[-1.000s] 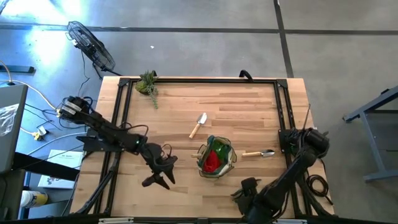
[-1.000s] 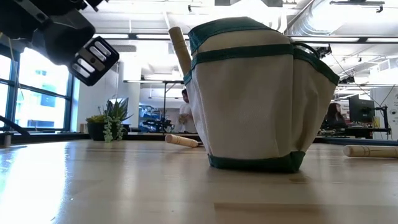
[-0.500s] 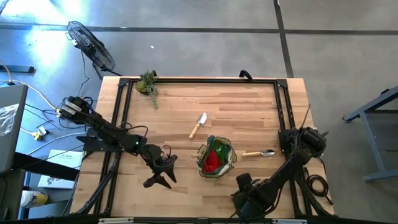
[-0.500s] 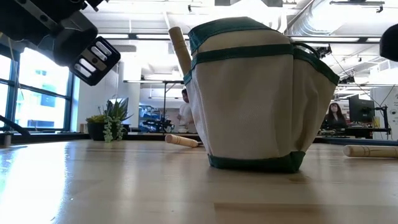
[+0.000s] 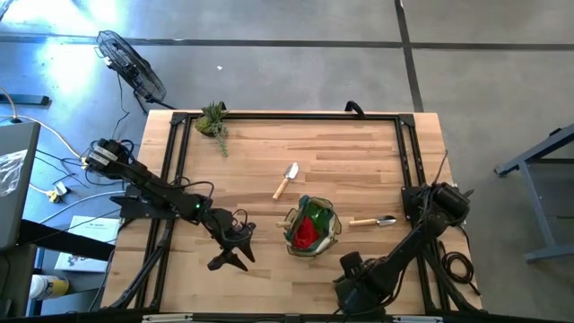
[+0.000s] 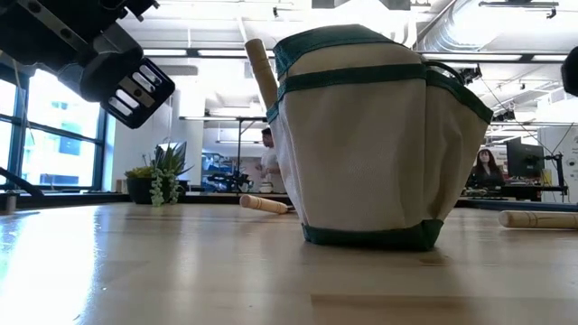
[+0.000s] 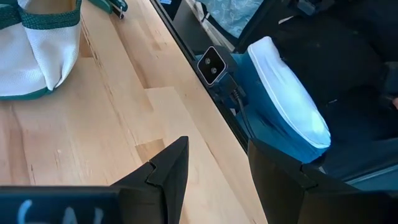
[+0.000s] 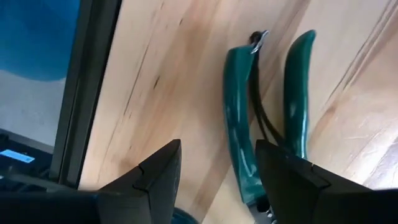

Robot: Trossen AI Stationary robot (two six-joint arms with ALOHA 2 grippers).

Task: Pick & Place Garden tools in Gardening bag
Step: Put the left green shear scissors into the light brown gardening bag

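Observation:
The gardening bag [image 5: 312, 226] stands upright on its base near the table's middle, with a red glove and something green inside. In the low view a wooden handle [image 6: 257, 68] sticks out of the bag [image 6: 379, 135]. One wooden-handled trowel [image 5: 285, 179] lies flat beyond the bag, and another [image 5: 372, 221] lies to its right. Green-handled pruning shears [image 8: 267, 124] lie flat on the table near its front edge. My right gripper [image 8: 217, 180] hangs open above them, pointing down, with one handle showing below the gap between its fingers. My left gripper [image 5: 229, 251] hovers open to the left of the bag, holding nothing.
A leafy plant [image 5: 213, 121] sits at the far left corner. The black table frame [image 8: 87, 93] runs along the near edge, close to the shears. Bare wood lies between my left gripper and the bag. People show in the room behind, in the low view.
My right gripper has shifted a little toward the table's left along the near edge and then stopped, staying open.

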